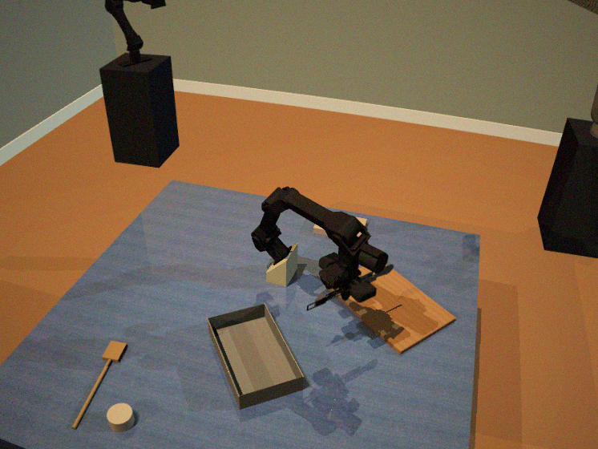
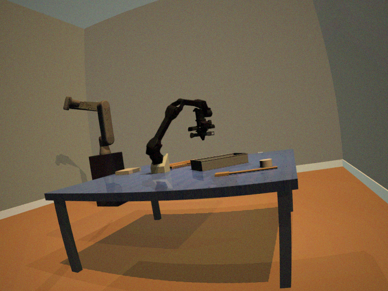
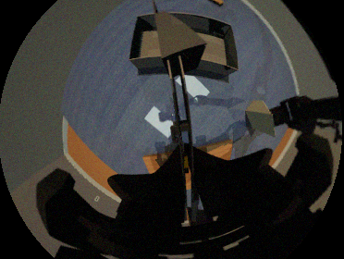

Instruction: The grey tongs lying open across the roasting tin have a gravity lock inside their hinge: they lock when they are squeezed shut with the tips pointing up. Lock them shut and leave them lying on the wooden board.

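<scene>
top: gripper [image 1: 345,293] [image 2: 202,137] [image 3: 182,147] seemingly grips tongs [image 1: 324,299] [image 2: 206,133] [image 3: 181,99] above board [image 1: 425,309] [image 2: 180,163] [image 3: 215,150]

A room whose kind the views do not settle, closest to a robotics lab: plain grey walls with pale skirting, an orange floor, a blue table [image 1: 183,299] [image 2: 188,184] [image 3: 102,92] with a robot arm [image 1: 309,208] [image 2: 166,122] mounted on it, and other arms on dark pedestals [image 1: 139,115] [image 2: 106,162] around it.

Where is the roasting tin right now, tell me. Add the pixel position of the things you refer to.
In the top view, the roasting tin [image 1: 272,392] [image 2: 223,162] [image 3: 185,67] sits on the blue table just below centre, between the wooden board and the long-handled wooden tool.
</scene>
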Robot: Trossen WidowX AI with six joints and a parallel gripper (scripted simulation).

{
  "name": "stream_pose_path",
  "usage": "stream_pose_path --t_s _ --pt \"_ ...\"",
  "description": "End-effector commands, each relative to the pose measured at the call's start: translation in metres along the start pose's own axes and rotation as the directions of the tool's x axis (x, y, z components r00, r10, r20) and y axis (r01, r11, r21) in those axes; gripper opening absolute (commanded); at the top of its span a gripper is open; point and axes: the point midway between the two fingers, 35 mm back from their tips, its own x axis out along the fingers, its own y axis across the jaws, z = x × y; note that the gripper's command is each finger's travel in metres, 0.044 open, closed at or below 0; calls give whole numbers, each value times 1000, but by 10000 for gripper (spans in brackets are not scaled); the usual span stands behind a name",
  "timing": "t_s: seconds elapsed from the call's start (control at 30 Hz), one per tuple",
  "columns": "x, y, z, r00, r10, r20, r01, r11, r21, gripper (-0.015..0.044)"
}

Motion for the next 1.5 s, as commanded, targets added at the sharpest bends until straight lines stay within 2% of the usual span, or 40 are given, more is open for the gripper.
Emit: stream_pose_path --t_s 0.0,0.37,0.8,1.13,1.47 --pt "-2 0 -9 1000 6 -4 -6 990 -139 -150" --pt "-5 -3 -29 1000 10 -9 -13 849 -529 -150" --pt "-8 -8 -53 1000 14 -13 -18 497 -868 -150" --pt "-9 -12 -71 1000 16 -16 -18 141 -990 -150" --pt "-10 -17 -89 1000 17 -18 -13 -236 -972 -150"
